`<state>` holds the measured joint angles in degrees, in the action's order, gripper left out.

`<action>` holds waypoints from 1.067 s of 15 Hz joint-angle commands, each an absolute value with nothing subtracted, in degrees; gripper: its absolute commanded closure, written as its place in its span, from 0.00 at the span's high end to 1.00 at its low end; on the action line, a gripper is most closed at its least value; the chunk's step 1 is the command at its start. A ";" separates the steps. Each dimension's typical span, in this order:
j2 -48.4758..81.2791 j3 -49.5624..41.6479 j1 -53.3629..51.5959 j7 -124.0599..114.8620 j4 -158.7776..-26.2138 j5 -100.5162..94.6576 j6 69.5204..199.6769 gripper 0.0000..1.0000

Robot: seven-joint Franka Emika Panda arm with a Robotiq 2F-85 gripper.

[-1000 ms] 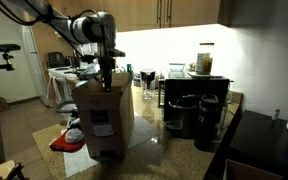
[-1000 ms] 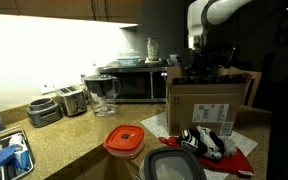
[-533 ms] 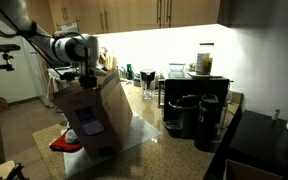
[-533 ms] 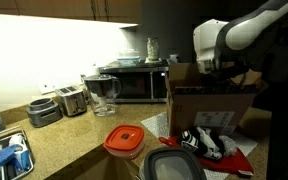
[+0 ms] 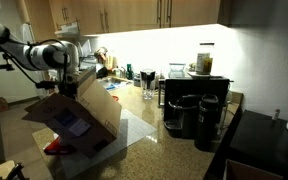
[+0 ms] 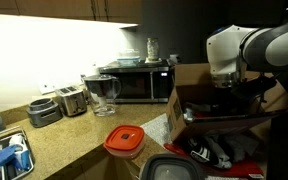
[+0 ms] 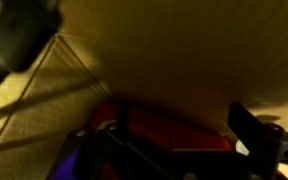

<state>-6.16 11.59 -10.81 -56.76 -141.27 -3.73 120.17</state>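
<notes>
In both exterior views a large cardboard box (image 5: 79,120) (image 6: 219,125) leans far over on the countertop with its open top raised. My gripper (image 5: 70,84) (image 6: 227,88) is at the box's upper rim and reaches inside, so the box wall partly hides it. The wrist view shows the brown inner wall of the box (image 7: 174,50) close up, with a red thing (image 7: 174,125) below it. The gripper (image 7: 179,140) has its dark fingers (image 7: 249,128) wide apart and nothing between them. A red cloth (image 5: 56,148) lies under the box.
A black coffee maker (image 5: 194,115) and a jar (image 5: 204,60) stand beside the box. A microwave (image 6: 134,85), a pitcher (image 6: 104,92) and a toaster (image 6: 72,100) line the back wall. An orange-lidded tub (image 6: 125,140) and a dark container (image 6: 174,168) sit near the counter's front.
The box has gone from upright to steeply tipped. The arm has swung sideways and lower with the box's rim.
</notes>
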 commanded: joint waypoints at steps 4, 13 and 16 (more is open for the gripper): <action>-8.36 11.86 -8.40 -64.99 -144.54 -10.57 124.63 1.00; -3.64 6.56 -2.32 -68.12 -134.77 -21.09 125.99 1.00; -1.22 6.13 -2.66 -67.57 -131.51 -21.28 126.01 1.00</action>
<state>-4.75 6.21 -2.93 -66.63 -134.43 -19.50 124.65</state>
